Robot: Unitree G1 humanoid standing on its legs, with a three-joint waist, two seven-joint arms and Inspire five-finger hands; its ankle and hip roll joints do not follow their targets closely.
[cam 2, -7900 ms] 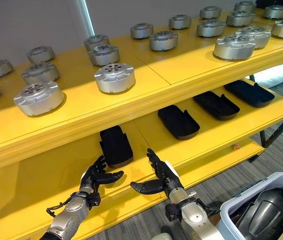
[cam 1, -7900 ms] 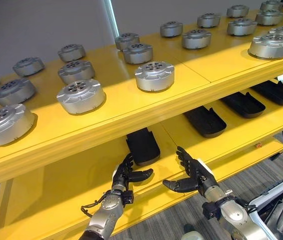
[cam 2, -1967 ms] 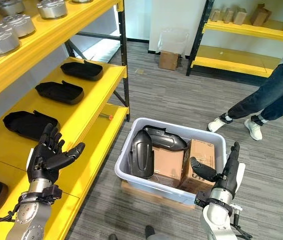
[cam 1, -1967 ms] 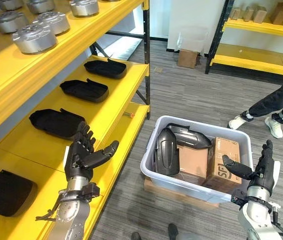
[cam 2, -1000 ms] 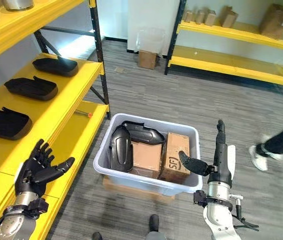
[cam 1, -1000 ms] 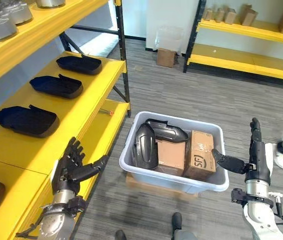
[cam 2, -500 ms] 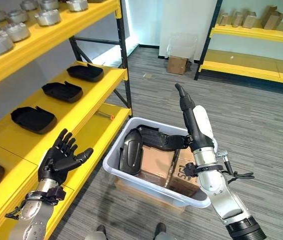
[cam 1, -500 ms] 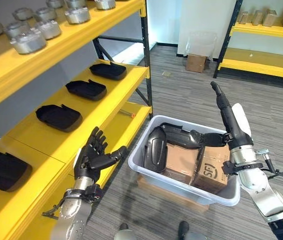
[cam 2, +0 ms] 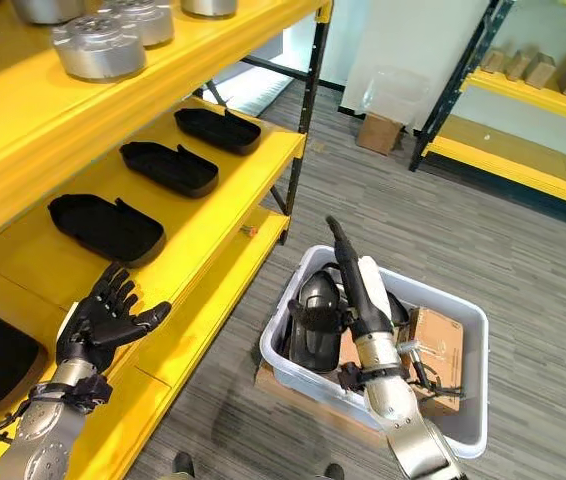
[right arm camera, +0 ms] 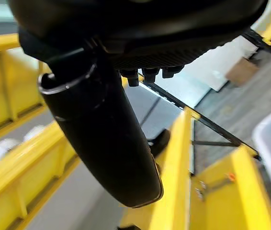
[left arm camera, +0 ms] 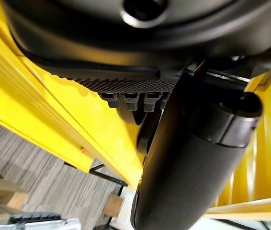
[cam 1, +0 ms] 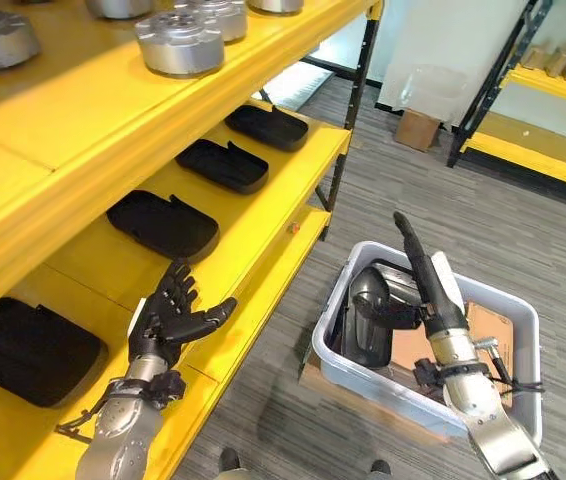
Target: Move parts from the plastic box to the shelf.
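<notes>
Fingers [cam 1: 410, 245] of right hand [cam 1: 433, 300] point forward above boxed parts [cam 1: 371, 318].

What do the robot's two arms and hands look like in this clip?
Both forearms are silver-grey metal with a dark band at the wrist. The left hand is black, with ribbed, segmented fingers and thumb and a white panel along its outer edge. The right hand is black too, long and slim from this angle, with a white cover along its side.

Even, bright indoor light falls on the yellow shelf [cam 1: 263, 215], with soft shadows beneath its upper tier. The right wrist view is blurred in the background.
</notes>
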